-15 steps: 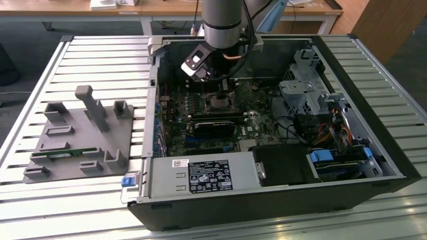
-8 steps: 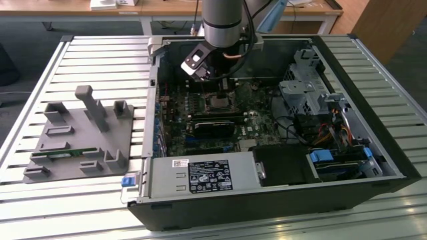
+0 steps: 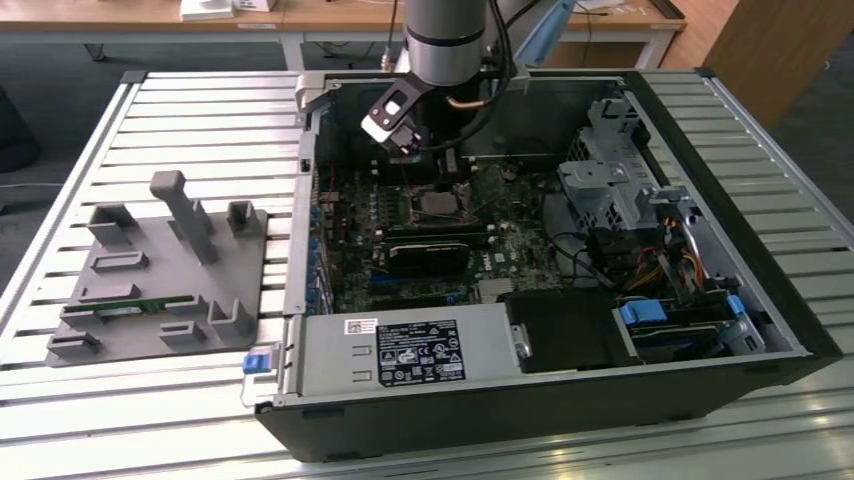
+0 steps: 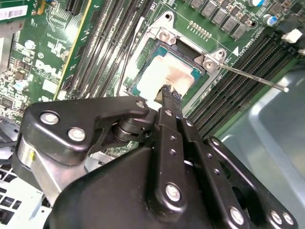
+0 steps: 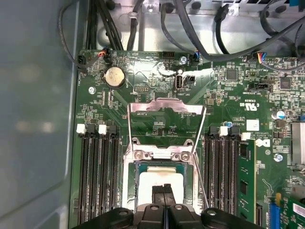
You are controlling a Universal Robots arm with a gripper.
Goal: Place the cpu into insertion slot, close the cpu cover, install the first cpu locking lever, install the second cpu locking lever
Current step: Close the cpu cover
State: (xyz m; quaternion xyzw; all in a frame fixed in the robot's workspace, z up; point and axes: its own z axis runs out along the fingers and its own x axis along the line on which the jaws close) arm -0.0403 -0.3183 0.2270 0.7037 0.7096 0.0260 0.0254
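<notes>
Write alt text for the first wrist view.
The shut gripper hovers over the cpu, which is seated in its insertion slot on a green circuit board. The cpu cover stands open beyond it, and long black memory slots flank the insertion slot.

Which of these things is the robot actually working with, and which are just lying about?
In the job: gripper, shut, over the cpu; insertion slot; cpu cover, open; locking lever.

Just there: grey fixture beside the case; coin battery; memory slots; power supply.
</notes>
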